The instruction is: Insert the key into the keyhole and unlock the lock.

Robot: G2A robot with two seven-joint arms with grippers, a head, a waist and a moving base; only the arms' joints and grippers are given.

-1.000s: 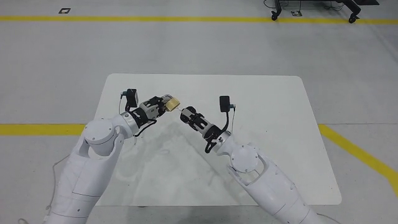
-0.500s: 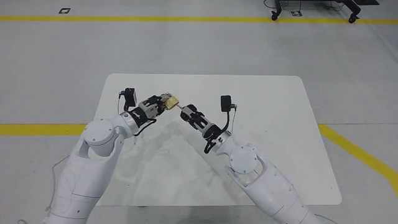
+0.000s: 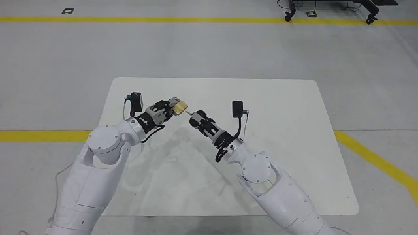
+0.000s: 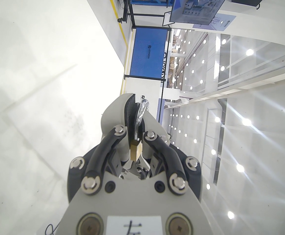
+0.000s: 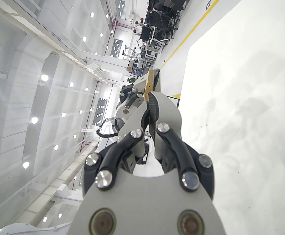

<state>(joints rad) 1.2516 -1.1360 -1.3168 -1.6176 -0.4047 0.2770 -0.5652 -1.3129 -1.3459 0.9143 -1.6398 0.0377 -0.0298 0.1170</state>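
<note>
Lock was held up off the table in the left gripper, which was clamped tight on its thin shackle. Brass body, blocky, smooth metal. From the right wrist view it was edge-on, a thin slab. A silvery curved piece showed at the tip of the left gripper; it was the lock's shackle.

Right gripper sat just beside the lock on the side toward the robot's right. It was pinched almost fully together on the key. Only a small pale sliver of key showed between it and the lock. The rest was hidden by the black ribbed rubber pads.

The key's long axis ran in line with the right gripper and pointed at the lock's narrow end. Its tip looked to be touching or already in the brass; depth could not be told. The two grippers met nose to nose at the lock, at an angle to each other.

Judgement: the coming move turns on the key shaft staying lined up with the keyhole. Then comes a twist about that same axis while the left gripper keeps the body stiff. Both parts are hard, small and slick metal. The thin key could swivel in the pads if pushed off-axis.
</note>
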